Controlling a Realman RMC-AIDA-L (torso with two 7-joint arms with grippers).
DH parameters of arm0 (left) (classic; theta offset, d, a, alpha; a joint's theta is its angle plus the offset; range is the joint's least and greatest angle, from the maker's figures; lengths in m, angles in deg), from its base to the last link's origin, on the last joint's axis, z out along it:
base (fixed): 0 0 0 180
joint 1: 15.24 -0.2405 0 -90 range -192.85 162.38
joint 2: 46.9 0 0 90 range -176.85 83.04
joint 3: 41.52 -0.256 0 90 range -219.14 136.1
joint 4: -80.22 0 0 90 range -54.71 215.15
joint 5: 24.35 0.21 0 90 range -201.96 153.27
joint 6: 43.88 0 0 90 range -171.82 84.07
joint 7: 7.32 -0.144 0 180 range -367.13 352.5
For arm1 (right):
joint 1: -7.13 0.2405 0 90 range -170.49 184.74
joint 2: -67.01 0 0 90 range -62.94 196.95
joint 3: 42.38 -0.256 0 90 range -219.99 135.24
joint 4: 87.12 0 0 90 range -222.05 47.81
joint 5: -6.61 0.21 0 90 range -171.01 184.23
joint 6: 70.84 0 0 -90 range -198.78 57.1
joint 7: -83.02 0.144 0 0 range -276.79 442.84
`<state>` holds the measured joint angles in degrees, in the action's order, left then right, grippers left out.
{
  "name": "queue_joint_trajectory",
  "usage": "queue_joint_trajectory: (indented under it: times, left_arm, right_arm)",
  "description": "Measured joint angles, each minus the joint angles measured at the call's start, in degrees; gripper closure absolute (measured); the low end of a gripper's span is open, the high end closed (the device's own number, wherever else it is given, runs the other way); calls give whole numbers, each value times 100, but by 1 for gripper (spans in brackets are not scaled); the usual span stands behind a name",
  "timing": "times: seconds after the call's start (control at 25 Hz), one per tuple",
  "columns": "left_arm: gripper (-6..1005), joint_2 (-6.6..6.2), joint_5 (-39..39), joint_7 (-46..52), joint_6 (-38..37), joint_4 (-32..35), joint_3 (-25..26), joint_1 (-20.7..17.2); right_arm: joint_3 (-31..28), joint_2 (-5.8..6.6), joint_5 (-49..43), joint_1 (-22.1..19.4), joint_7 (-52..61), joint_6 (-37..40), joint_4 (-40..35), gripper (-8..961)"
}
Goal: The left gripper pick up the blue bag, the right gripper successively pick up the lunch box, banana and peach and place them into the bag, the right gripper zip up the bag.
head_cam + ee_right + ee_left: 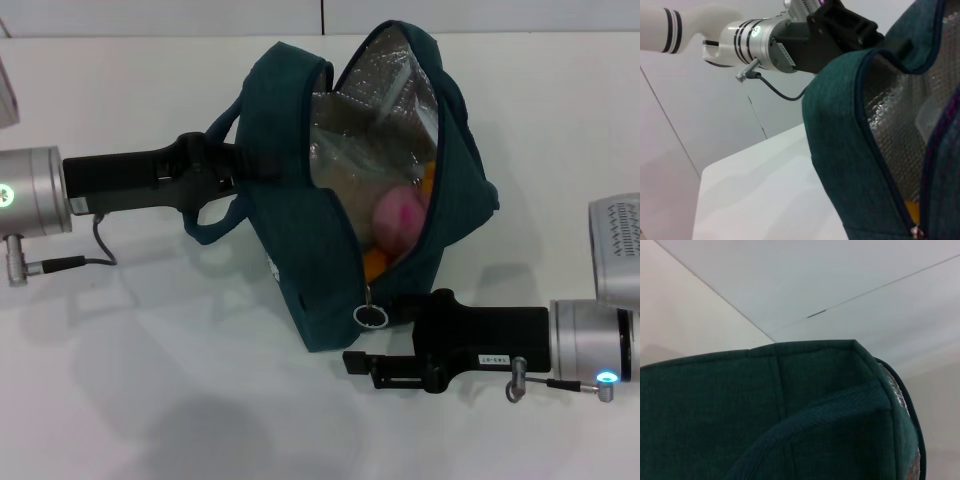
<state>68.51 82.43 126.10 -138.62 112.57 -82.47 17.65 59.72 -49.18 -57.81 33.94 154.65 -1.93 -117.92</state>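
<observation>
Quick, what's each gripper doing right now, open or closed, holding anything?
Left gripper: shut on the blue bag, at its handle side.
Right gripper: holding nothing, beside the zipper ring; partly open.

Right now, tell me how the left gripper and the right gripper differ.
The left gripper sits at the blue bag by its rim and handle; the right gripper lies low on the table beside the zipper ring, holding nothing. The left wrist glows green, the right blue. Both carry a white label. Both are black claws on silver wrists.
</observation>
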Motion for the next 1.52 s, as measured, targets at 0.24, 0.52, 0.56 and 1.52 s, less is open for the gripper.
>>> queue_joint_trajectory:
  times: [0.24,0.52,0.56,1.52]
  left_arm:
    - [939,-1,-2,0,-8,0,0,-22]
    - [939,-2,-2,21,-19,-1,-3,-29]
    - [939,-2,-2,22,-29,0,3,-29]
    - [938,16,1,18,-79,0,8,-46]
  right_arm:
    - [-100,0,17,-88,-64,-47,48,375]
    - [-84,0,20,-149,-160,-122,50,408]
    - [-86,0,20,-150,-161,-110,50,436]
    - [-129,27,314,-292,-337,61,75,686]
